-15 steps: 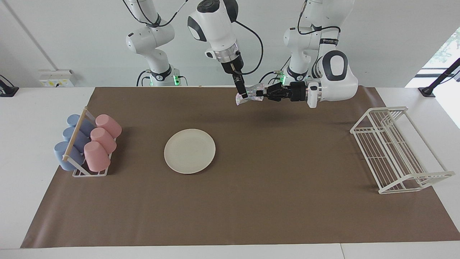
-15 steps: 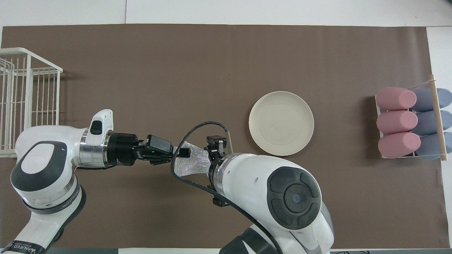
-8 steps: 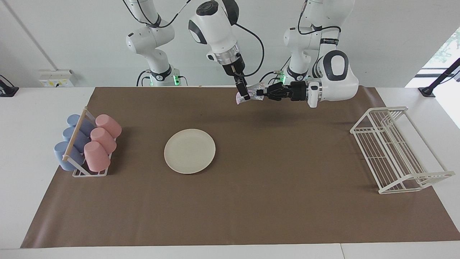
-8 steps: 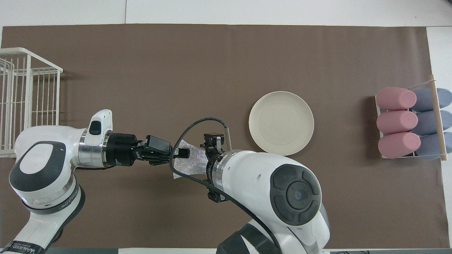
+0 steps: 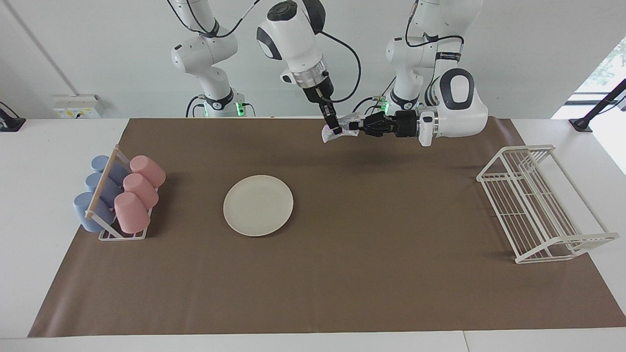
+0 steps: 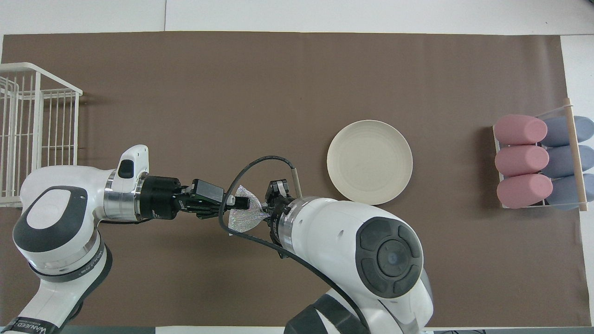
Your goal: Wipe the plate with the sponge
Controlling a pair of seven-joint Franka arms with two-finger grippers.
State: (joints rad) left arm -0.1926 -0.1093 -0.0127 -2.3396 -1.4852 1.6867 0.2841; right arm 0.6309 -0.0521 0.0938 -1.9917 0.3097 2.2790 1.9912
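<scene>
Right now you have both sets of fingers on the same thing: the small, wrinkly silvery-white mesh sponge, held up in the air over the brown paper table cover at the robots' edge of it. Your right gripper points steeply down from above with its fingers closing on the end of the sponge toward the right arm's end of the table; in the overhead view this gripper is mostly hidden under its own white wrist. Your left gripper lies level, reaching in sideways, with its fingers closed on the sponge's other end. The mesh is bunched between the two grippers, with a loose corner hanging below the right one.

Moving outward, your right arm comes down from above the table's middle, a black cable looping off its wrist, and your left arm bends in low from its own end.

Your round, flat cream-white dinner plate lies bare on the paper, farther from the robots than the sponge and toward the right arm's end, well apart from both grippers.

At the right arm's end you have a small white wire holder with three pink cups and three blue cups lying on their sides. At the left arm's end stands a white wire dish rack.
</scene>
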